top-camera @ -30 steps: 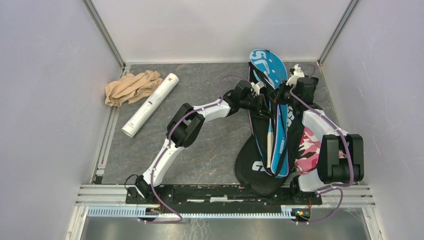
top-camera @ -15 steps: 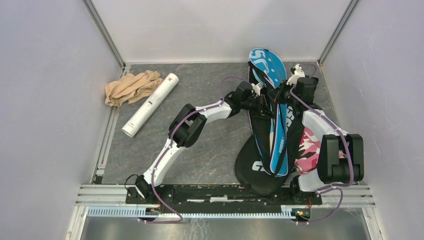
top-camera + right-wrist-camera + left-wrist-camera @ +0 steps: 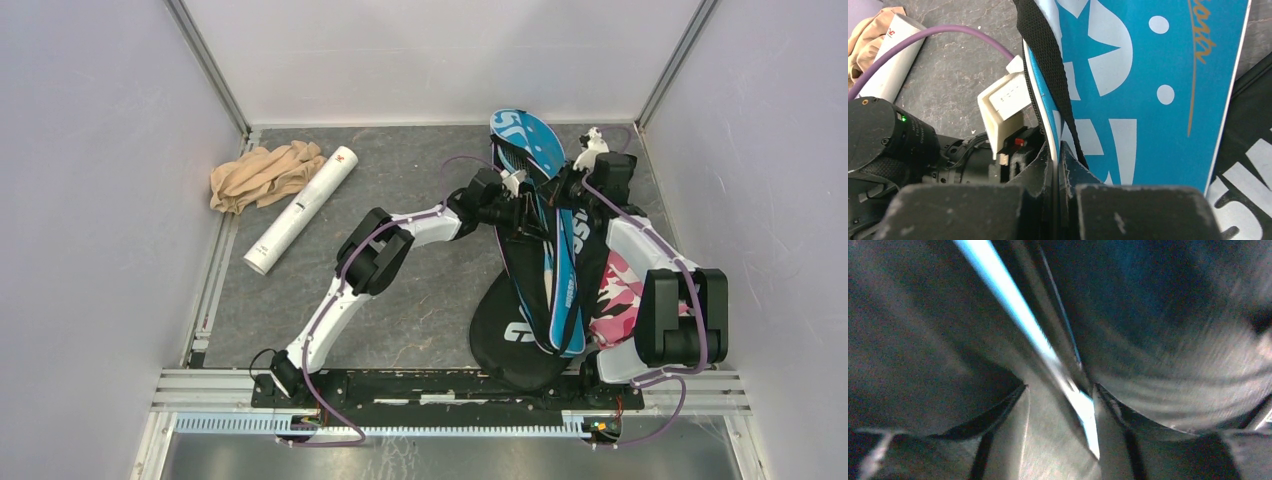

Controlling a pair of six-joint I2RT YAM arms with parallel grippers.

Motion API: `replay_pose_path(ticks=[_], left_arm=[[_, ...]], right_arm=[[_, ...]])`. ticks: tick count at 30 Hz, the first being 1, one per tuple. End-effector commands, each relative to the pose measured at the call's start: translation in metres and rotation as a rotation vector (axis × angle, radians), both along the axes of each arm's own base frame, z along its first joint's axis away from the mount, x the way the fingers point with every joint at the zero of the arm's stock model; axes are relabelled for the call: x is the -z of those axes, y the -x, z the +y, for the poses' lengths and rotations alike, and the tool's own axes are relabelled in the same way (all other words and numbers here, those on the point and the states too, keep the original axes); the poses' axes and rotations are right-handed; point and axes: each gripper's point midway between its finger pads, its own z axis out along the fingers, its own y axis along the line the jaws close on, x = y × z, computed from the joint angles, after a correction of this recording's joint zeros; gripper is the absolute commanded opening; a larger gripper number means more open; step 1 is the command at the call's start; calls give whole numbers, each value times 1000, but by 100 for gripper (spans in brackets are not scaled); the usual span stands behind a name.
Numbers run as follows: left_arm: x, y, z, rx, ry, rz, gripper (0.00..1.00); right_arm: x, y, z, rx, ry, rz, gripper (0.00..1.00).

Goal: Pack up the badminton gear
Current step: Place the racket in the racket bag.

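The blue "SPORT" cover (image 3: 545,215) lies lengthwise over the black cover (image 3: 505,340) at the right of the mat. My right gripper (image 3: 562,190) is shut on the blue cover's (image 3: 1158,100) white-trimmed left edge, its fingers (image 3: 1055,145) pinched together beside a black strap (image 3: 1048,55). My left gripper (image 3: 522,205) is at the same edge from the left. In the blurred left wrist view its jaws (image 3: 1060,386) stand apart, with a bright blue strip (image 3: 1013,310) running between them close to the right finger. The white tube (image 3: 300,210) lies far left.
A tan cloth bundle (image 3: 262,172) sits by the tube's far end, near the left wall. A pink-and-white patterned item (image 3: 615,290) lies under my right arm. Grey walls enclose the mat on three sides, and the arm bases line the near rail (image 3: 430,385).
The pale handle that stuck out over the blue cover a second ago still shows. The cover's far end has swung slightly left. My left jaws have widened.
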Motion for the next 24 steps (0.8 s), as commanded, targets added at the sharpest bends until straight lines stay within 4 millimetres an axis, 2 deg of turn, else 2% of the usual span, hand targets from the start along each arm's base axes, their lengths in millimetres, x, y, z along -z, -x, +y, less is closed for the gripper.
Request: replay_pose_path(ticks=[1, 7, 11, 14, 17, 24], left_arm=[[-73, 1, 21, 65, 81, -212, 61], [-99, 22, 57, 145, 43, -337, 76], [-107, 39, 90, 215, -11, -437, 80], [-123, 43, 118, 244, -42, -552, 80], [-137, 36, 147, 245, -116, -702, 80], [-179, -5, 222, 206, -428, -1225, 80]], right_arm=[[-51, -17, -8, -33, 15, -129, 0], [-64, -26, -5, -108, 33, -144, 0], [-66, -28, 5, -215, 33, -130, 0], [-69, -26, 17, -303, 3, -133, 0], [-74, -20, 28, -385, -26, -153, 0], [-95, -4, 51, -598, -20, -229, 0]])
